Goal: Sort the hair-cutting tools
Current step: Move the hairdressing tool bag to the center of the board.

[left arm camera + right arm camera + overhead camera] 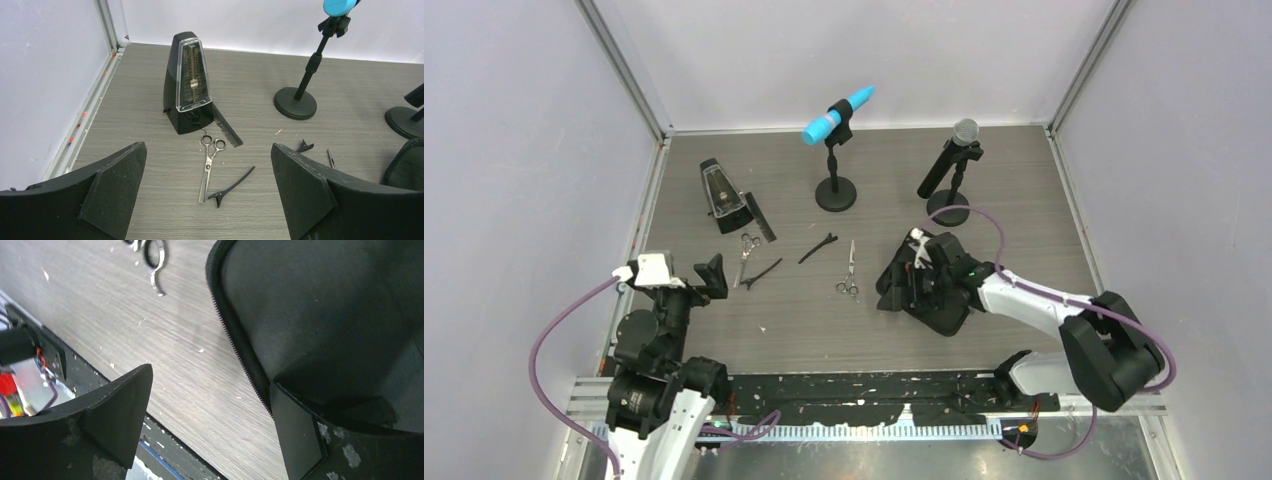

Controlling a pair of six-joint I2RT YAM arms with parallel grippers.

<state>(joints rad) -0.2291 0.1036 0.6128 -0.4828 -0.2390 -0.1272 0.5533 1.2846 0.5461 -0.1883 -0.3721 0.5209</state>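
Five tools lie loose on the counter (pixel 1004 210): scissors (pixel 747 247), second scissors (pixel 849 275), clip (pixel 764 272), second clip (pixel 818 248), comb (pixel 762 222). I judge nothing sorted. Gaping empty: left claw (pixel 207 155), right claw (pixel 210 380).

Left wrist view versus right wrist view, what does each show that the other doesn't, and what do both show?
Only the left wrist: the metronome, the comb beside its base, the toothed scissors, a hair clip next to them, the tip of a second clip, and a microphone stand. Only the right wrist: zip teeth on the black case and the dark strip at the near edge. Both: the grey table, the case, and probably the second scissors, blade tip in the left view, ring handles in the right.
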